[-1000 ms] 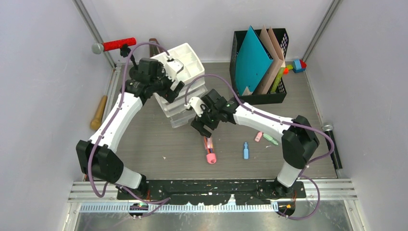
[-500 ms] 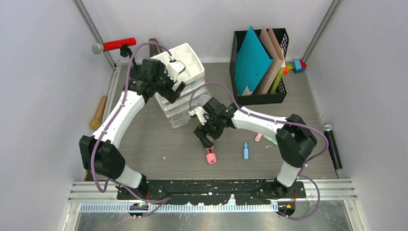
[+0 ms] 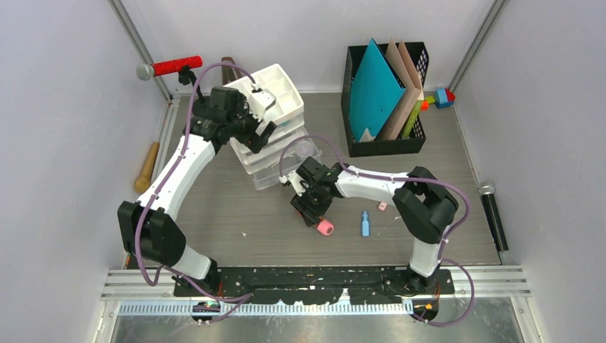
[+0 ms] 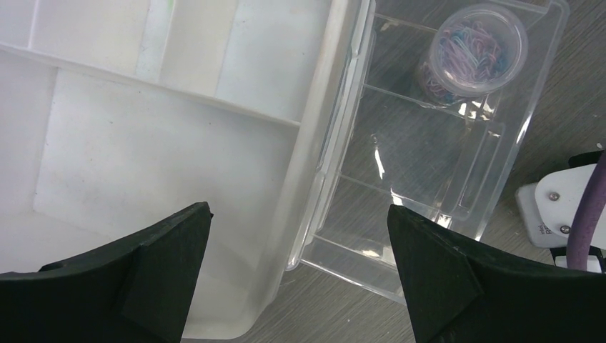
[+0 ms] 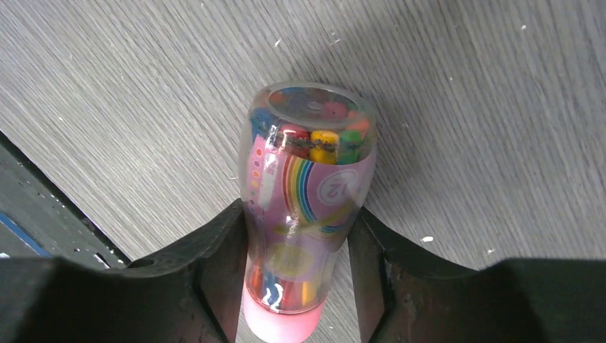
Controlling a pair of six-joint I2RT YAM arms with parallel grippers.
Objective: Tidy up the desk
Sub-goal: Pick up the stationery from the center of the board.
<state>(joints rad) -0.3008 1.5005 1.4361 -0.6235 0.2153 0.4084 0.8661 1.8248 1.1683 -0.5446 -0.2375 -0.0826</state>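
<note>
Pink-capped tube (image 5: 307, 193) clamped in right gripper (image 5: 299, 214)

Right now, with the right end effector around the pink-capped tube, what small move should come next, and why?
Probably lift the pink-capped tube straight up a little. The right end effector has a finger against each side of it, low at the desk, so the grip looks set. The clear drawer stands open nearby, with bare room beside the jar of clips.
</note>
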